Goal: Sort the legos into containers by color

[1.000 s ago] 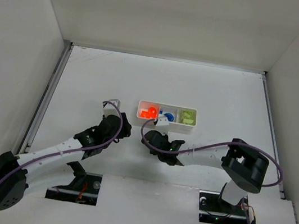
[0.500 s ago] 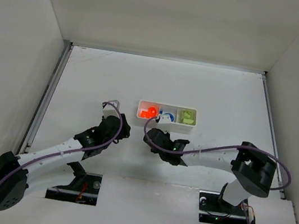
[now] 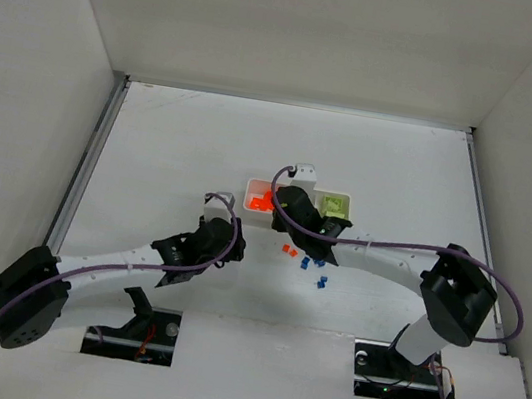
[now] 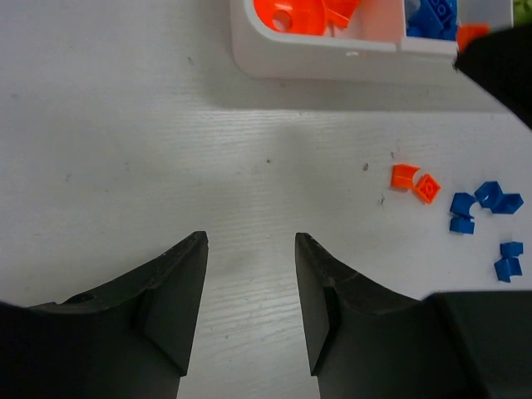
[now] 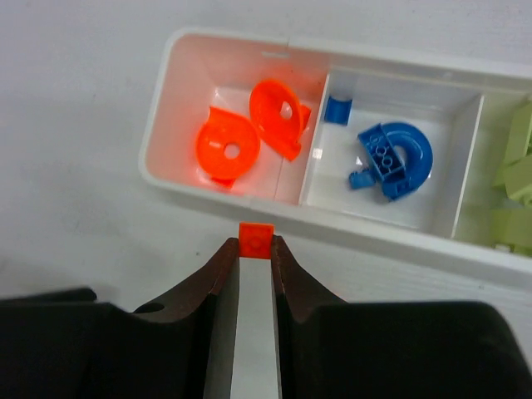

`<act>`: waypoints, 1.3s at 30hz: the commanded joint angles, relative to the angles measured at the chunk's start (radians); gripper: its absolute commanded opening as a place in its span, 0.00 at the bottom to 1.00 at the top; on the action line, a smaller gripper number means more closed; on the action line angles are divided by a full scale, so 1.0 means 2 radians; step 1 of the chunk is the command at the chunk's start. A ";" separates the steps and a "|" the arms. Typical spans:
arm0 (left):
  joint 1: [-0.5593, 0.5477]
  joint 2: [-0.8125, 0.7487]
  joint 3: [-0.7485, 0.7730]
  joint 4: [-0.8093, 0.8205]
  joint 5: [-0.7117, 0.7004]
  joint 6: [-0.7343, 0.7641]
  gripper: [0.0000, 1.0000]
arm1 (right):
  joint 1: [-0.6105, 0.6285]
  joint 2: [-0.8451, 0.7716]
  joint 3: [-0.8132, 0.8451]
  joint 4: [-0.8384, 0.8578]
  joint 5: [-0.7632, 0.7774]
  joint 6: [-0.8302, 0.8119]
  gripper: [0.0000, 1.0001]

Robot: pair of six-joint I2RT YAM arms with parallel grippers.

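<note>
My right gripper (image 5: 256, 248) is shut on a small square orange lego (image 5: 256, 239), pinched at its fingertips just short of the near wall of the white tray (image 5: 391, 235). The containers are this tray's three compartments. The left one holds orange rounded legos (image 5: 229, 150), the middle one blue legos (image 5: 401, 158), the right one lime-green legos (image 5: 517, 179). My left gripper (image 4: 249, 249) is open over bare table, to the left of two loose orange legos (image 4: 416, 182) and several loose blue legos (image 4: 486, 204). From above, the right gripper (image 3: 286, 213) covers the tray's middle.
The loose legos (image 3: 303, 262) lie on the table in front of the tray (image 3: 346, 218), between the two arms. The left gripper (image 3: 223, 231) is left of them. White walls enclose the table on three sides. The right arm's dark body (image 4: 499, 58) reaches across the tray's near side.
The right gripper has swung forward to the tray's near wall and its jaws have narrowed onto the orange lego. The left arm has moved right, toward the loose legos, which now show.
</note>
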 commanded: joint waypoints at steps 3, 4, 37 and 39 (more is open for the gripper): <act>-0.043 0.041 0.007 0.046 -0.013 -0.004 0.44 | -0.020 0.040 0.043 0.047 -0.020 -0.021 0.24; -0.053 0.053 0.011 0.052 -0.017 -0.004 0.45 | -0.023 0.046 0.047 0.051 -0.021 -0.019 0.28; -0.130 0.328 0.175 0.106 -0.061 0.051 0.39 | -0.040 -0.131 -0.144 0.123 -0.004 0.034 0.42; -0.130 0.335 0.179 0.106 -0.061 0.052 0.39 | -0.040 -0.135 -0.147 0.126 -0.003 0.034 0.42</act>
